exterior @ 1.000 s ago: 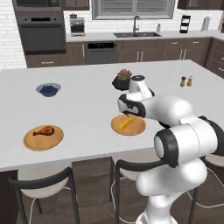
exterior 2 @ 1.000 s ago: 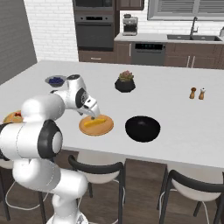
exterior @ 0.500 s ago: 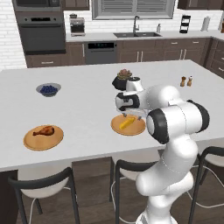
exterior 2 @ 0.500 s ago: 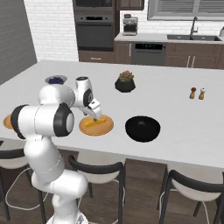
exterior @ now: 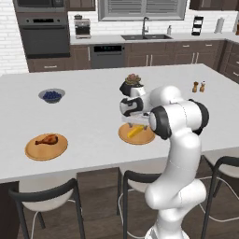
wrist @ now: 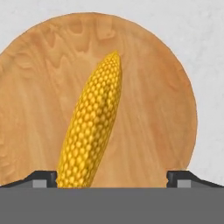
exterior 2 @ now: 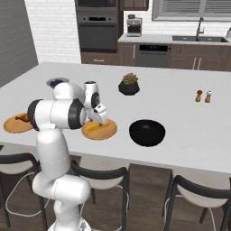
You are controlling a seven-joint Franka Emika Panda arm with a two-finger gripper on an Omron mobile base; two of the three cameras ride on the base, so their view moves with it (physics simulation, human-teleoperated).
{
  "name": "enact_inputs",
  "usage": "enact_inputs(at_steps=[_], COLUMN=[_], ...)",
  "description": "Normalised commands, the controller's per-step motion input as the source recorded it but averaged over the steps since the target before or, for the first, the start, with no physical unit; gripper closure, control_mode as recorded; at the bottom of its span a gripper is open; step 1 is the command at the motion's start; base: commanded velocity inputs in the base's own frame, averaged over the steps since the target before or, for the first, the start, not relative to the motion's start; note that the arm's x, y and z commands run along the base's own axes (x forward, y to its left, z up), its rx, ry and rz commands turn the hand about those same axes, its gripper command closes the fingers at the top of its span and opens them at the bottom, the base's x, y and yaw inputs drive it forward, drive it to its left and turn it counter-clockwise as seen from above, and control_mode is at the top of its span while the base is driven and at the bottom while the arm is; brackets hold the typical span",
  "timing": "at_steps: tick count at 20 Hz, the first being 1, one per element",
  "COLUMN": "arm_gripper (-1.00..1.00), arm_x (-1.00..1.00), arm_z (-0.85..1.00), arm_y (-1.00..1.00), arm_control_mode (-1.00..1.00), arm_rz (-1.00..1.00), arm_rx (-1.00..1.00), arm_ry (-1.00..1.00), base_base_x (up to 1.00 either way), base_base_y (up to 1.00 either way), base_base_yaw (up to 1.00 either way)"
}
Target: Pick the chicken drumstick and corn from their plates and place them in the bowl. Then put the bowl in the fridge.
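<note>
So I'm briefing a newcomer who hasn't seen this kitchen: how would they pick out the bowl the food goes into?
Start at the big white island counter and go to its near edge, just right of the wooden plate with the corn. The bowl sits there: large, plain black and empty, unlike the flat tan plates.

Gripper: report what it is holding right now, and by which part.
Nothing is held. The gripper stands open above the corn, which lies on its wooden plate; one fingertip sits beside the cob's near end, the other well clear of it.
</note>
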Motion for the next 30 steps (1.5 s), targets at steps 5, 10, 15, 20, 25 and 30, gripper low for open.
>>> enact_inputs(at_steps=[5, 10, 15, 20, 25, 30], arm_gripper=[-1.00, -1.00, -1.00, -1.00, 1.00, 1.00], arm_x=[0.14, 0.25, 0.29, 0.06, -0.09, -0.12], arm_z=[-0.41, -0.38, -0.27, -0.31, -0.25, -0.05], arm_y=[0.00, 0.04, 0.07, 0.04, 0.03, -0.16], arm_control_mode=[-1.00, -1.00, -1.00, -1.00, -1.00, -1.00], arm_rz=[0.00, 0.00, 0.00, 0.00, -0.01, -0.02], arm_rx=[0.04, 0.05, 0.05, 0.01, 0.00, 0.01], arm_ry=[0.01, 0.00, 0.00, 0.00, 0.00, 0.00], base_base_x=[0.00, 0.00, 0.00, 0.00, 0.00, 0.00], base_base_y=[0.00, 0.00, 0.00, 0.00, 0.00, 0.00], base_base_yaw=[0.00, 0.00, 0.00, 0.00, 0.00, 0.00])
